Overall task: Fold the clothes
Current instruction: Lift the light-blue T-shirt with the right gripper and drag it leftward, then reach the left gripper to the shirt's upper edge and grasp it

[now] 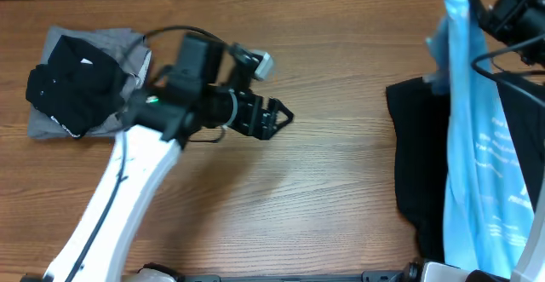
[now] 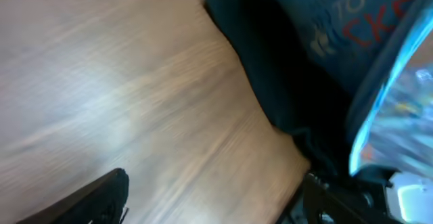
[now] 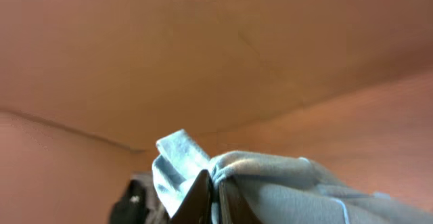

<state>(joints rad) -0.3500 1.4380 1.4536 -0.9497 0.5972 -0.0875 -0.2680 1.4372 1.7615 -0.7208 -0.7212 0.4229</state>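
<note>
1. Wooden table is carrying everything.
2. Right gripper is pinching blue shirt, which is dangling over table's right end.
3. Left gripper is hovering wide open, mid-table.
4. Thin pinch is risking a slip, with the shirt dropping bunched.

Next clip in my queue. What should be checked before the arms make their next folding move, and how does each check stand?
1. Right claw grips the blue shirt: ok, shut on a bunch of cloth.
2. Left claw free to help: ok, open, nothing in it.
3. Blue shirt spread flat: not ok, it hangs bunched from the claw.
4. Blue shirt clear of the black shirt: cannot tell, they overlap from above.
5. Bare table between the arms: ok.
6. Folded pile out of the way: ok, far left.
</note>
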